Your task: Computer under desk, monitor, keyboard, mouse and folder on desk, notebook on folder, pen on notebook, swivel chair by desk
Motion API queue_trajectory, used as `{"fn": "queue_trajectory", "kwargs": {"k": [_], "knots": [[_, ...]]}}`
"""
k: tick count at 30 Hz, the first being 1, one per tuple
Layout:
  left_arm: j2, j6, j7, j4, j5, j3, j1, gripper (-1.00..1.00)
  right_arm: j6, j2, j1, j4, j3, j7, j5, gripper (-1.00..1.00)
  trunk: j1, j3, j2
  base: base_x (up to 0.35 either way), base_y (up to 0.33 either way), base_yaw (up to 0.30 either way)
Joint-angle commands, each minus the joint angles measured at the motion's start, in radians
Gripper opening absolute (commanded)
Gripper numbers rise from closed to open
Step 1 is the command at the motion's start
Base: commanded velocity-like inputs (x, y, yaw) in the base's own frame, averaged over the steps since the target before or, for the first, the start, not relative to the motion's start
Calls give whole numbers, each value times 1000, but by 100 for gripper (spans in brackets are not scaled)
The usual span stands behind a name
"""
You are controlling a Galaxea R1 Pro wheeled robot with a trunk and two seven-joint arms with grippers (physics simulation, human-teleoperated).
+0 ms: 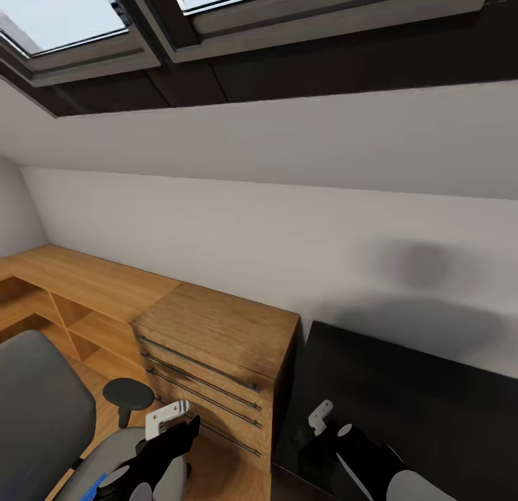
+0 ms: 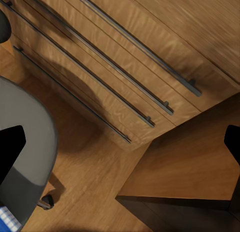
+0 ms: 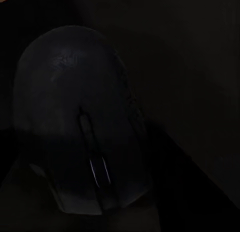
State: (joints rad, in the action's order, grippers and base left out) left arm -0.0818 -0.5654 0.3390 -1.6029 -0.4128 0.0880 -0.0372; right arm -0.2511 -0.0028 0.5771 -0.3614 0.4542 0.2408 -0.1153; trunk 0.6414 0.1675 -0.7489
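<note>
On the left, the swivel chair (image 1: 43, 407) is sitting beside the wooden drawer cabinet (image 1: 216, 357), a sliver of the blue folder (image 1: 92, 486) peeking from its seat. The left gripper (image 1: 169, 429) is hovering over it, fingers (image 2: 12, 152) spread wide and empty. Further right, the right gripper (image 1: 324, 425) is hanging above the desk (image 1: 432, 407) near its left edge, the mouse (image 3: 82, 122) filling its wrist view, seemingly held; I cannot tell if those fingers are closed.

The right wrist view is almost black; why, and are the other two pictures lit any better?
Right wrist view: the black mouse sits close to the lens against the dark desk, with one faint glint. Head view: daylight from the skylights, soft shadows on the wall. Left wrist view: unevenly lit wooden drawers, sharp.
</note>
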Motion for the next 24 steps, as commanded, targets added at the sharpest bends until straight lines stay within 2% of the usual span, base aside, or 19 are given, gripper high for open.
{"fn": "queue_trajectory", "kwargs": {"k": [1,10,24], "knots": [[0,-2,9,-2,-11,1,0,100,-7,0,0,-2,0,6,-4,-100,0,1,-1,0,0,0],[0,-2,9,-1,-11,0,0,100,-5,0,0,-2,0,6,-5,-100,0,1,-1,0,0,0],[0,-1,9,0,-9,1,0,100,-4,-2,0,-11,-6,3,-4,-100,-53,-42,97,0,0,0]]}}
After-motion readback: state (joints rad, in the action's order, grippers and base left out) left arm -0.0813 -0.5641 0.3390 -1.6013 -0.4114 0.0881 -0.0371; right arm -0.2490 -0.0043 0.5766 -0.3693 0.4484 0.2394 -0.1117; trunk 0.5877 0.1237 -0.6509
